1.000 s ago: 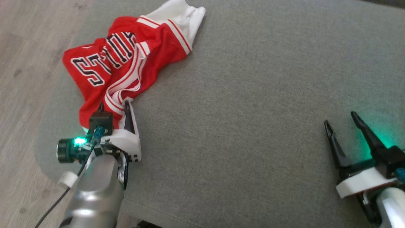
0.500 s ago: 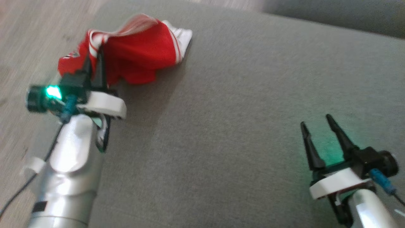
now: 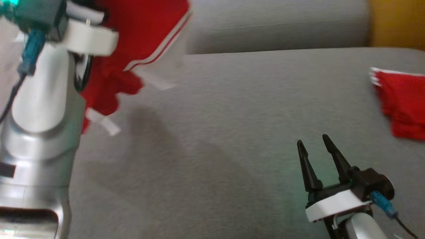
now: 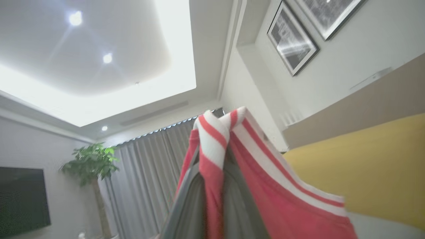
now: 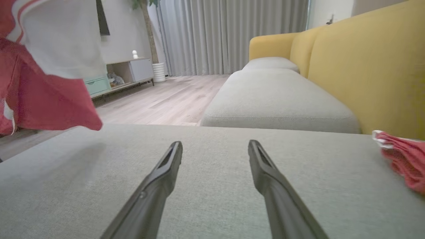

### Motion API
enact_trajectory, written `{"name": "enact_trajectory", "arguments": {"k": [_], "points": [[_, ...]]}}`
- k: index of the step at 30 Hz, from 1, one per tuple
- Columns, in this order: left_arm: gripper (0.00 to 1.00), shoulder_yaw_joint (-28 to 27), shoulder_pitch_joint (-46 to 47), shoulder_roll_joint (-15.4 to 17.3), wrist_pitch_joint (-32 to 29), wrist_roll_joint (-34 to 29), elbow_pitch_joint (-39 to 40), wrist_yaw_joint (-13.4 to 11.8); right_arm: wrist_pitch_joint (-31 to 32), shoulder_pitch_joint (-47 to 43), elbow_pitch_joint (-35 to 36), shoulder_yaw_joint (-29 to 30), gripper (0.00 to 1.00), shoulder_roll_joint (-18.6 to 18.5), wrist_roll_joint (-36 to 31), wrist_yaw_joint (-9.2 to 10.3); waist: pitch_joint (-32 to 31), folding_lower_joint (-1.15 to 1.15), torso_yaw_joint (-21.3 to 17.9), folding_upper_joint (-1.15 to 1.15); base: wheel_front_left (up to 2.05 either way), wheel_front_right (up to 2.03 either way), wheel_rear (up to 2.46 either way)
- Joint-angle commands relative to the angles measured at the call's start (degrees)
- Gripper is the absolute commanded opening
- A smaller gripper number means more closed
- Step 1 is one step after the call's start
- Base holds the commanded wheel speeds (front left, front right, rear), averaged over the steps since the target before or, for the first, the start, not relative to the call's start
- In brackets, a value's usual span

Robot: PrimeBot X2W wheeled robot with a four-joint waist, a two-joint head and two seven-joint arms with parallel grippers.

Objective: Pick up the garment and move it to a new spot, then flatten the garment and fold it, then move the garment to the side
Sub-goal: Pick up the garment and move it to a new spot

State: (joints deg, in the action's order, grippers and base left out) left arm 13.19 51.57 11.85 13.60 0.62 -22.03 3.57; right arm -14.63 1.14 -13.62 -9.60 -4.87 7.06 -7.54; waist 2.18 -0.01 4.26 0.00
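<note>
Garment point(image 3: 139, 39) hangs abv sofa point(image 3: 215, 139) | L tool point(image 4: 214, 156) pinching it | R tool point(image 3: 312, 141) spread

The grey cushion point(image 3: 232, 139) was bare across its middle and front. One red cloth point(image 3: 403, 103) with a white-striped hem lay folded at its right edge, close to the yellow backrest point(image 5: 365, 66) along the far-right side.
</note>
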Motion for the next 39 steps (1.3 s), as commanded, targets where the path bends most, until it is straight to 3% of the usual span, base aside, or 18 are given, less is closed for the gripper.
{"name": "enact_trajectory", "arguments": {"k": [1,10,19,20,21,22,28,39], "points": [[0.0,-1.0,4.1,2.0,-0.7,-0.4,2.2,0.2,-0.4,1.2,2.0,-1.2,1.0,0.4,0.2,0.05,-3.0,0.01,-9.0,0.0,0.0,0.0,0.0],[0.0,0.1,1.6,-0.7,-0.8,2.9,-2.2,0.9,-0.4,1.0,2.3,-1.9,1.0,1.4,0.6,0.05,-3.1,0.01,-19.3,0.0,0.0,0.0,0.0],[0.02,5.8,-13.4,-2.9,1.0,3.3,-13.0,1.9,-0.4,1.8,2.7,-3.3,1.0,1.8,1.2,0.05,1.9,0.01,-21.8,0.0,0.0,0.0,0.0],[0.32,6.1,-15.0,-3.1,1.1,3.4,-14.2,1.8,-0.4,2.1,2.7,-3.5,1.0,1.9,1.3,0.05,2.6,0.01,-21.7,0.0,0.0,0.0,0.0],[0.77,6.1,-16.6,-3.3,1.2,3.6,-15.4,1.5,-0.4,2.3,2.7,-3.8,1.0,1.9,1.1,0.05,3.2,0.01,-21.5,0.0,0.0,0.0,0.0],[1.0,6.1,-18.0,-3.4,1.3,3.7,-16.0,1.1,-0.4,2.6,2.7,-4.1,1.0,1.9,1.0,0.05,3.7,0.01,-21.2,0.0,0.0,0.0,0.0],[1.0,4.4,-26.6,-5.0,1.4,4.9,-8.7,-1.1,-0.4,2.7,2.0,-4.8,1.0,2.0,1.9,0.05,3.9,0.01,-17.1,0.0,0.0,0.0,0.0],[1.0,-2.8,-45.5,-8.3,1.4,7.0,8.9,-6.3,-0.4,-0.9,-1.0,-2.0,1.0,2.0,1.8,0.05,-4.7,0.01,-7.2,0.0,0.0,0.0,0.0]]}}
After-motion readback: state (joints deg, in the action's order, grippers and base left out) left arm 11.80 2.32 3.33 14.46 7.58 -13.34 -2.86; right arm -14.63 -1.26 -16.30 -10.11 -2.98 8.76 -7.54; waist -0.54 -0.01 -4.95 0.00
